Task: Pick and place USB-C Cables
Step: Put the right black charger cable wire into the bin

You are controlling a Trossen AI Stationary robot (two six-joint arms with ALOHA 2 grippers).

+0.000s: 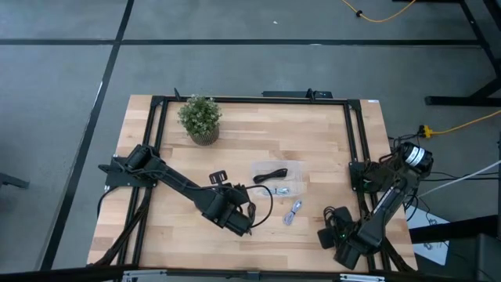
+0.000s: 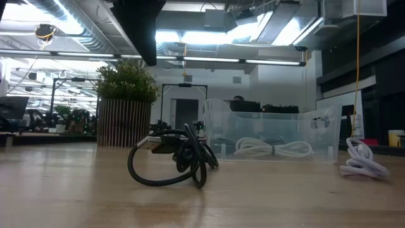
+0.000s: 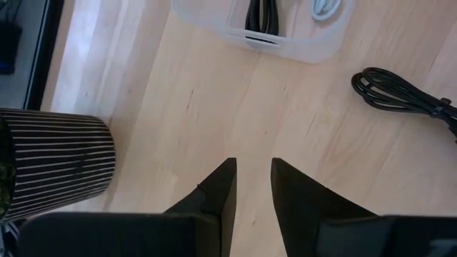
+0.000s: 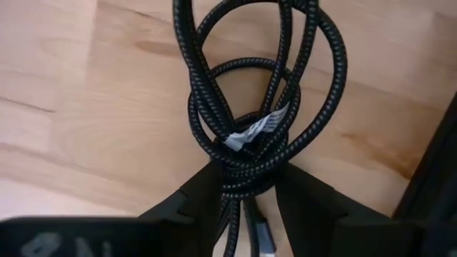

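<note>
Count taken at the desk (image 1: 329, 141), of which there is one. Robot arms: two, each with one gripper, namely the left gripper (image 3: 253, 168) and the right gripper (image 4: 246, 178). Potted plant (image 1: 200, 119): one. Clear container (image 1: 300, 171): one. Silver-grey cables: two, being the silver-grey cable in the container (image 1: 282, 190) and the silver-grey cable on the desk (image 1: 293, 212). Black cables: three counted with confidence, being the black cable in the container (image 1: 271, 175), the looped black cable (image 2: 190, 155) lying on the desk, and the braided black cable (image 4: 243, 107) between the right jaws. One further small dark item (image 1: 219, 178) could not be identified. Cables confirmed: five.
</note>
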